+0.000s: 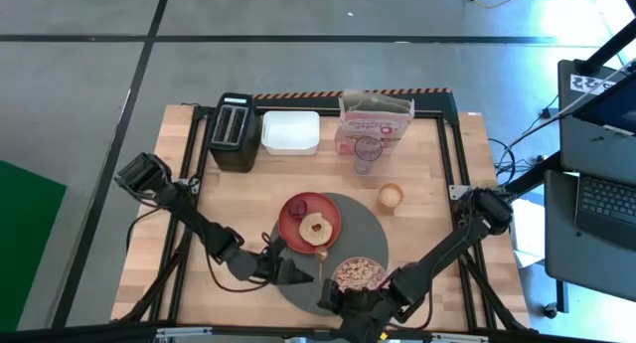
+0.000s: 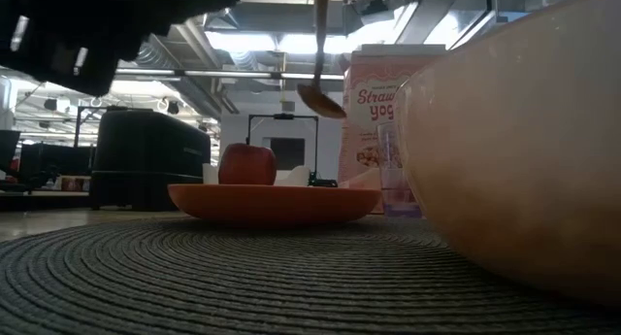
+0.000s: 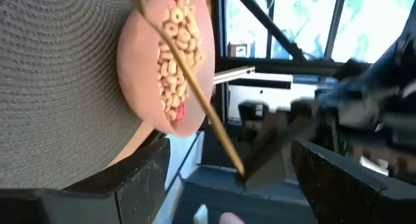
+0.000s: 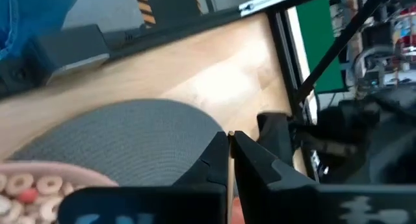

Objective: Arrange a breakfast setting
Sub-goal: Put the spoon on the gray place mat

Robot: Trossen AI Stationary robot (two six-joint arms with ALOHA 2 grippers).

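We have the thin gold spoon point(image 3: 195, 87) pinched in the closed right end effector point(image 4: 230, 146) at the counter's near edge, hanging over the woven grey mat point(image 1: 368, 234) beside the cereal-filled pink bowl point(image 1: 359, 274) — light, stiff, slick metal, best held mid-handle. Left end effector point(image 1: 298, 274) sits open just beside. Farther back – glossy red plate point(image 1: 298, 229) with round toast point(image 1: 317, 227), then cardboard strawberry yogurt box point(image 1: 375, 124).

Mat point(image 2: 194, 277): woven, ribbed cord, matt grey.
Plate point(image 2: 272, 201): smooth, glossy red.
Bowl point(image 3: 170, 62): pink plastic, satin.
Spoon point(image 3: 195, 87): thin gold metal.
Table point(image 1: 248, 194): pale bare wood.
Toaster point(image 1: 234, 132): black, matt.
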